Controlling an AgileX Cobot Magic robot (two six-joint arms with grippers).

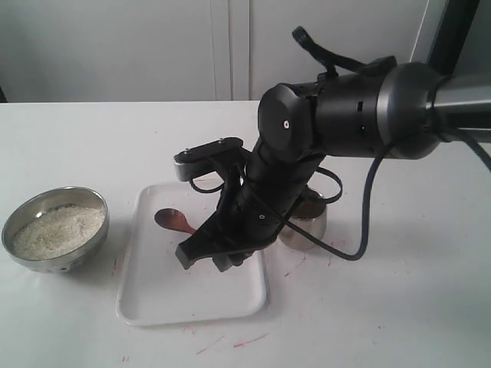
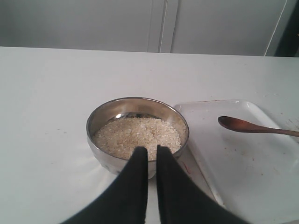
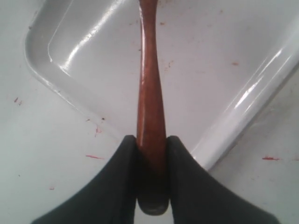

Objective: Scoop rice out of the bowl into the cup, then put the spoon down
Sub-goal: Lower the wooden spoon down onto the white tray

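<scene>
Starting on the left, the bowl (image 1: 69, 259) sits on the white table (image 1: 406, 307) with the rice (image 1: 58, 230) inside it in a pale, flat heap. The left gripper (image 2: 152, 153) points level toward the bowl from some way off. Its two black fingers (image 2: 135, 172) are almost together, with only a thin slit between them, and they hold nothing. Next comes the white tray (image 1: 153, 291), just beside the bowl. The spoon (image 1: 175, 221) is over the tray. Its round scoop end points left, toward the bowl, and its thin handle runs back to the right, into the right gripper (image 1: 201, 257). The right wrist view shows those fingers squeezing the end of the handle from both sides, so the spoon sticks straight out in front of them like a long nose. I cannot tell if the scoop end rests on the tray or floats just above it. The scoop looks empty. Last on the right is the cup (image 1: 311, 230), near the tray and partly hidden behind the right arm, so I cannot see what is in it. The right arm has the spoon, so I think it must have done the scooping. The bowl lies to the left of the scoop end, past the tray's edge, but the spoon should now be let go on the tray.
</scene>
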